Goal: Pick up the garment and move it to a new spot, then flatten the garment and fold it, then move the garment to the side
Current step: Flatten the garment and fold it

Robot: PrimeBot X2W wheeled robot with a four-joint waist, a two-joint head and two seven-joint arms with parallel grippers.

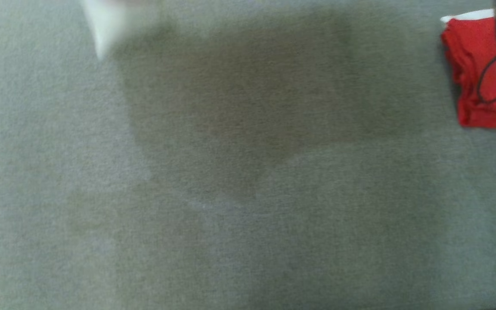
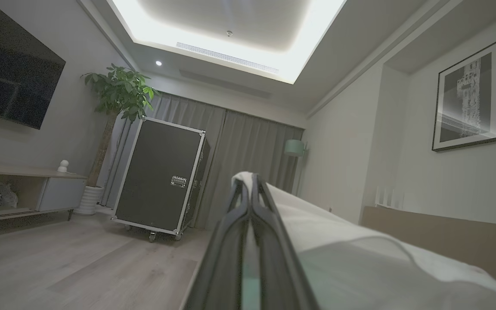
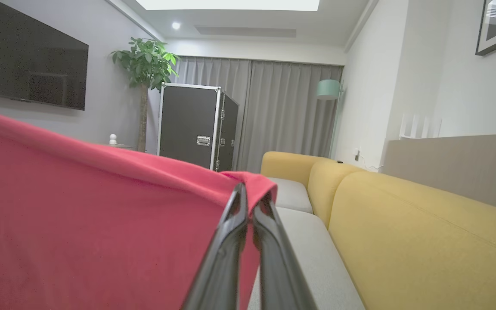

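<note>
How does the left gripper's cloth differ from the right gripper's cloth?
Colour: the left gripper holds a plain white cloth, the right gripper a plain red cloth. Pose: the white cloth trails to its wrist view's right, the red cloth to its view's left. Both are pinched by shut jaws.

Left hand (image 2: 250, 189), fingers pressed together on an edge of the garment (image 2: 360, 254), whose visible face is white and trails away to the right of the black wheeled flight case (image 2: 162, 176). Left of the case: potted plant (image 2: 121, 92), low cabinet (image 2: 54, 191), wall screen (image 2: 13, 73). Behind it: grey curtains (image 2: 252, 146). Right of it: teal lamp (image 2: 294, 147), framed picture (image 2: 467, 97). Beneath it: wooden floor (image 2: 80, 267).
</note>
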